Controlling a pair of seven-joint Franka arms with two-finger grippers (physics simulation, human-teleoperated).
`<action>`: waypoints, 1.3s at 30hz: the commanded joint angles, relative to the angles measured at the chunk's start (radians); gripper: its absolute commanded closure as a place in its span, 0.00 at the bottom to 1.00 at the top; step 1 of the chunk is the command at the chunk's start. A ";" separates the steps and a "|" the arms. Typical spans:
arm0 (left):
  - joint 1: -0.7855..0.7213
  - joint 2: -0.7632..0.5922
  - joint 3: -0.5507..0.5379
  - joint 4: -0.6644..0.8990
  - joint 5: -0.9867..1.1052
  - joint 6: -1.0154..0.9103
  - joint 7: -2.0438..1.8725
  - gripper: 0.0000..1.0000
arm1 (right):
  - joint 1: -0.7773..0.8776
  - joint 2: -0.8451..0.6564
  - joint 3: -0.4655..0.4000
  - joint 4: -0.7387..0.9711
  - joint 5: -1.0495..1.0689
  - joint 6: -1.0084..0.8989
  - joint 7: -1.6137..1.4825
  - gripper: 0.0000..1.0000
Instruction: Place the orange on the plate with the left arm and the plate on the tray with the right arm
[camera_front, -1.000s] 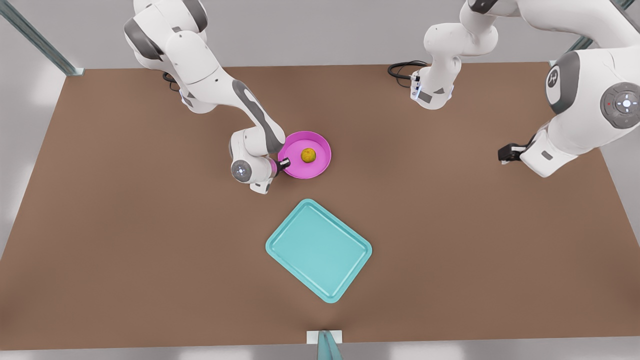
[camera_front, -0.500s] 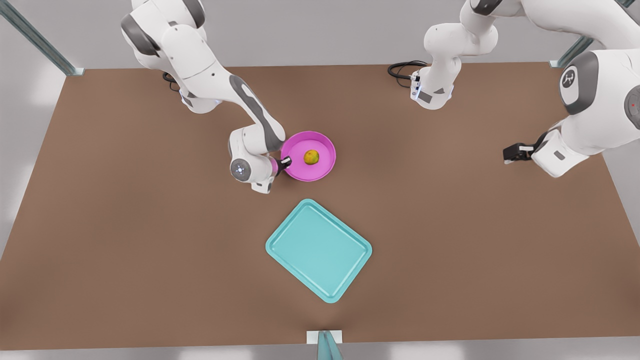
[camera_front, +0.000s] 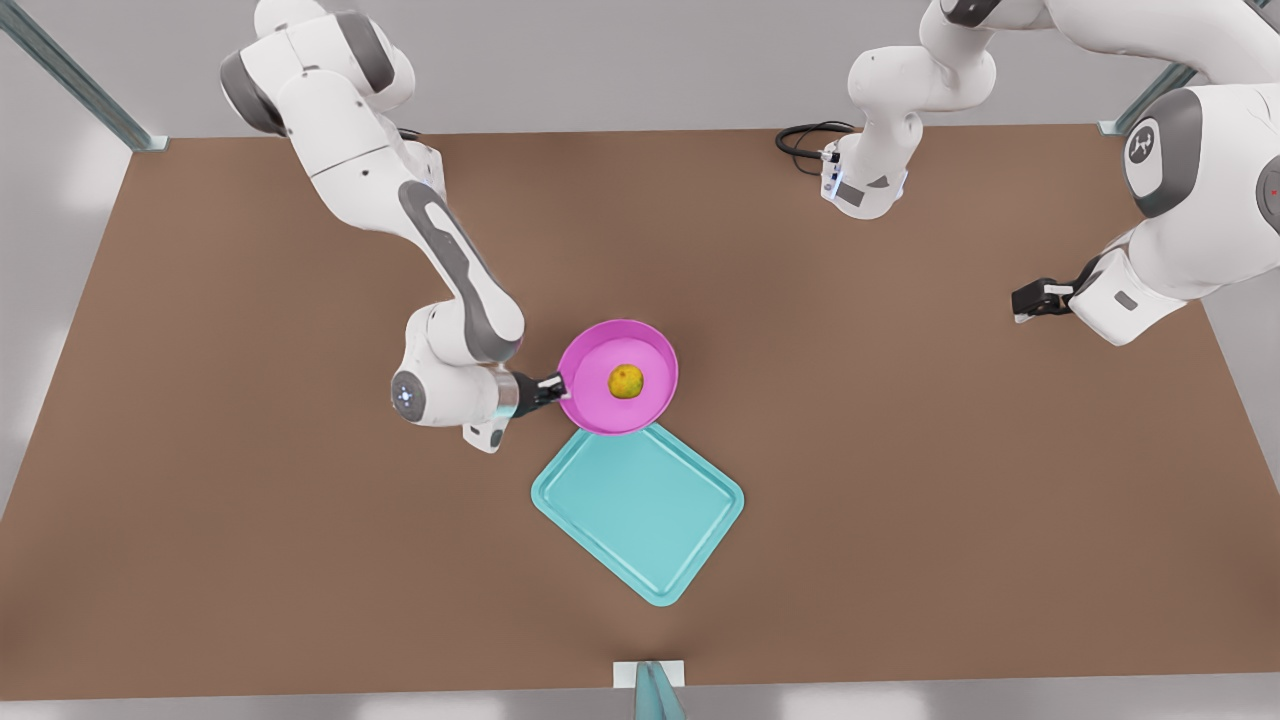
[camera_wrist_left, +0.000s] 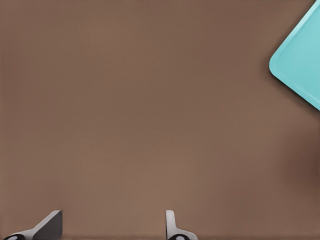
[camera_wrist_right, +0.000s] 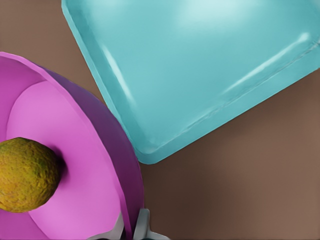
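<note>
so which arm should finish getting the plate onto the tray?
Right. The right gripper already pinches the plate rim, orange inside, at the tray corner. The left gripper, open, waits far off.

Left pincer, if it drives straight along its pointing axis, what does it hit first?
Likely bare table: the open left pincer looks onto brown tabletop, with only a tray corner off to one side. Depth is unclear.

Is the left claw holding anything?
No: the left claw is open over bare table, while the right claw grips the plate rim.
</note>
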 joint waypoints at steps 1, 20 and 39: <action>0.000 -0.001 0.000 0.000 0.001 0.000 0.001 0.00 | -0.016 0.043 -0.001 0.066 0.024 -0.034 0.007 0.79; -0.002 0.008 -0.002 0.000 -0.001 -0.002 -0.003 0.00 | -0.062 0.443 -0.001 0.563 0.057 0.003 0.047 0.22; -0.002 0.011 0.002 -0.001 -0.002 -0.008 0.001 0.00 | -0.206 -0.304 -0.150 0.581 -0.961 -0.856 -0.047 0.00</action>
